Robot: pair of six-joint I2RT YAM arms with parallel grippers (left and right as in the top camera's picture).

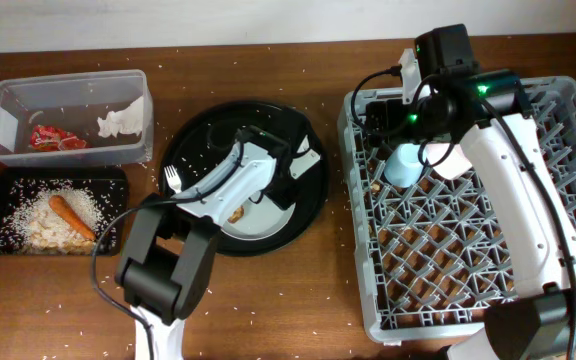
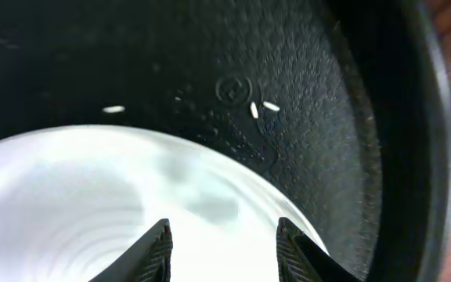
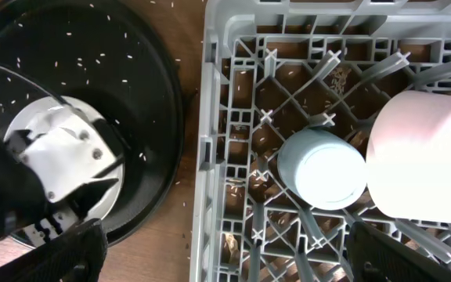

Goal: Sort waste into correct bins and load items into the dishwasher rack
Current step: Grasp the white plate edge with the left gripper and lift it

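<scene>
Fingers [image 2: 156, 252] of left tool [image 2: 223, 229] spread low over plate [image 2: 69, 204].

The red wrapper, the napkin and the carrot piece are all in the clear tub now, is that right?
Not quite. The red wrapper and napkin are in the clear tub, but the carrot piece lies on the rice in the shallow black tray beside it, as the overhead view shows.

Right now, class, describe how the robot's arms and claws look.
The left arm and right arm have white shells, boxy black joints and thin black cables. A green light glows near the right wrist. The claw fingers are black and tapered.
</scene>
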